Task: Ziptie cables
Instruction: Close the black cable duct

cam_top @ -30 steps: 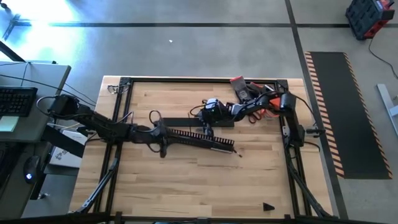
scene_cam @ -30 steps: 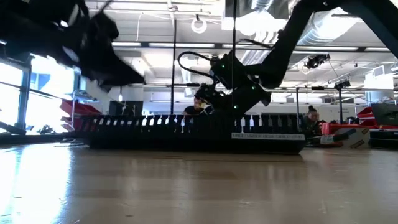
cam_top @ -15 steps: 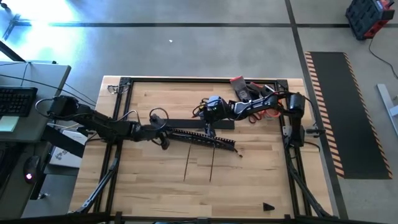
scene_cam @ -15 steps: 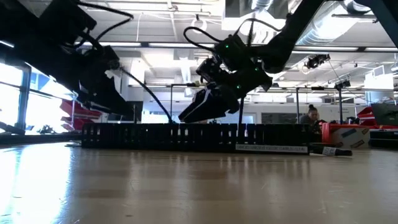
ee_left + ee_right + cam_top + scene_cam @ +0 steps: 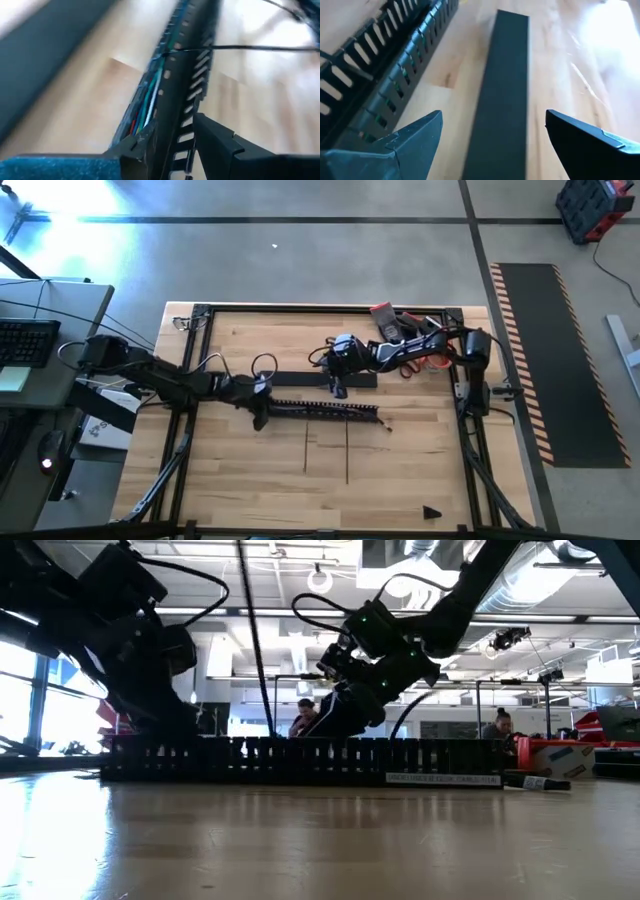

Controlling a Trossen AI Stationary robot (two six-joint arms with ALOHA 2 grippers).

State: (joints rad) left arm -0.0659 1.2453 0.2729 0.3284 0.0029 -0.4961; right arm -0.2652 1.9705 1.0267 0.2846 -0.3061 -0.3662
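Black comb-toothed duct [image 5: 320,410] on pale wood table [image 5: 400,470].

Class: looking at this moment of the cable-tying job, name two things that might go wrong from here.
1. The left gripper is part open at one end of the slotted duct; the long duct could swing or slip, spilling the cables inside.
2. The right gripper, open over the flat black strip, might nudge the duct beside it.

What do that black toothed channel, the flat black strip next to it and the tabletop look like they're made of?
The slotted duct looks like moulded black plastic, matt: thin, even comb teeth with regular slots. The flat strip is probably plastic too, smooth and slightly satin, with crisp straight edges; it could be the duct's cover. The tabletop looks like pale wood, jointed planks with visible grain and a light sheen.
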